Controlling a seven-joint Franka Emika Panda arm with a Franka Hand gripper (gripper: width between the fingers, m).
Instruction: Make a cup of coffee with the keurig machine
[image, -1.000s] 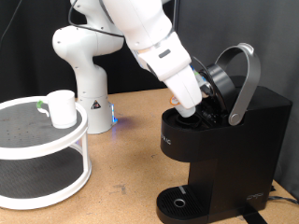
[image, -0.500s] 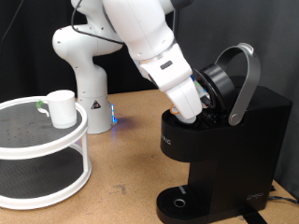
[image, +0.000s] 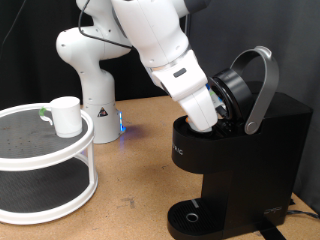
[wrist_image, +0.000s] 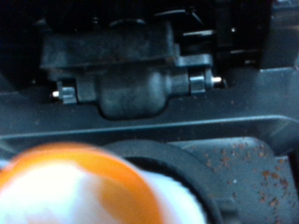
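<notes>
Over the last second the end effector (image: 208, 120) has sunk deeper into the open coffee machine (image: 240, 160), apparently seating a pod, though whether its fingers are open or closed is hidden, while the white cup (image: 66, 116) waits on the round shelf (image: 45, 150).

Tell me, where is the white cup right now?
The white cup stands on the top shelf of the round white rack at the exterior view's left, far from the keurig machine on the right.
</notes>
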